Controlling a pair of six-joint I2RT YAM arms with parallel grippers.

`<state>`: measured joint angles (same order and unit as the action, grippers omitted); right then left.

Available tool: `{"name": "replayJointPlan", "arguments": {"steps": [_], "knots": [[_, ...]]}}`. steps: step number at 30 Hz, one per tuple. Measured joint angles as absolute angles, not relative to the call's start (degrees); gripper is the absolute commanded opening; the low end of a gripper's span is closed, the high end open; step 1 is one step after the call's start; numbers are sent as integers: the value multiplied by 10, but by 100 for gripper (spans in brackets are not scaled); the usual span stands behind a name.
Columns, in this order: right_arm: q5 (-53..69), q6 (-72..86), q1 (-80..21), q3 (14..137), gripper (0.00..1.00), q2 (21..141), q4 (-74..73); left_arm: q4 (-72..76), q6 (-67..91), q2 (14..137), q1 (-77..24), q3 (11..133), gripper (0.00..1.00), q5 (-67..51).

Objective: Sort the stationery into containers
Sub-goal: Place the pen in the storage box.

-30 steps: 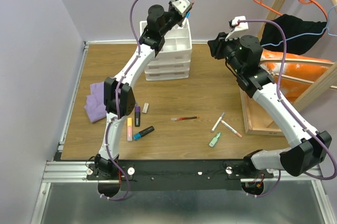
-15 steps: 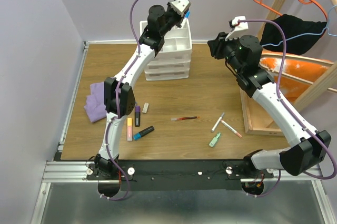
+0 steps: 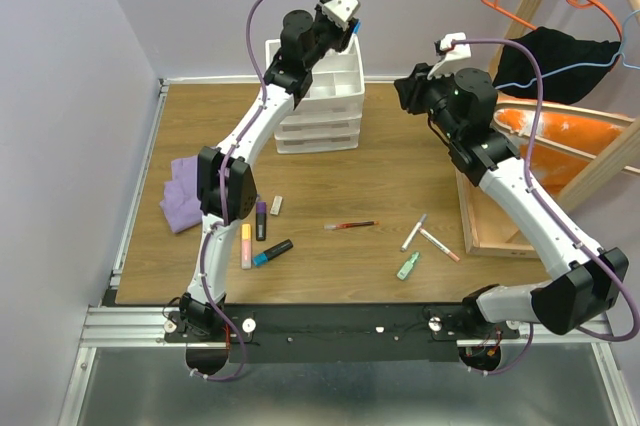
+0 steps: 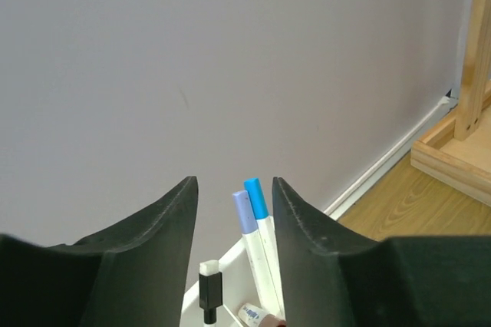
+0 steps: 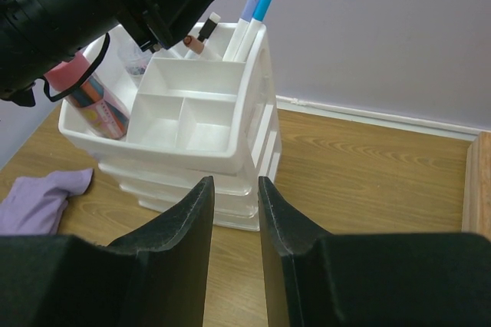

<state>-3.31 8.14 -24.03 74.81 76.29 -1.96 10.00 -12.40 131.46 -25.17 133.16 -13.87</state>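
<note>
Stationery split in two lots. On the near table: pink-yellow highlighter, purple marker and black marker with a blue end close together on the left, thin red pen in the middle, white pen, white-orange pen and green stub to the right. All lie flat and apart enough to pinch singly. The rest stand in the far compartments of the white organiser: blue-capped pen, lilac-capped pen and black-capped marker. A pink tube leans at its left end. Judged light, stiff plastic with smooth round barrels, likely to roll or slip. Best taken across mid-barrel, jaws square to the length; the stubby ones are fatter and need a wider gap. Not fragile. Writing: a blue print on one white barrel low in the left wrist view, too small to read; no brand legible anywhere. Left gripper hovers over the organiser's far right corner, jaws apart, nothing clamped, the standing pens showing through the gap. Right gripper is raised right of the organiser, jaws narrowly parted, empty. Purple cloth lies on the left, wooden frame on the right.
</note>
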Motion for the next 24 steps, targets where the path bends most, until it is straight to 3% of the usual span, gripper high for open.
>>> {"name": "replayJointPlan", "arguments": {"steps": [6, 15, 20, 24], "knots": [[-24, 83, -240, 748, 40, 758, -19, 89, -139, 1269, -256, 1296, 68, -133], [104, 65, -239, 726, 59, 738, -33, 51, -178, 858, -260, 970, 71, -96], [215, 55, -239, 710, 62, 744, -60, -38, -189, 632, -260, 785, 72, -76], [263, 44, -244, 693, 62, 756, -79, -137, -190, 568, -260, 684, 70, -75]]}}
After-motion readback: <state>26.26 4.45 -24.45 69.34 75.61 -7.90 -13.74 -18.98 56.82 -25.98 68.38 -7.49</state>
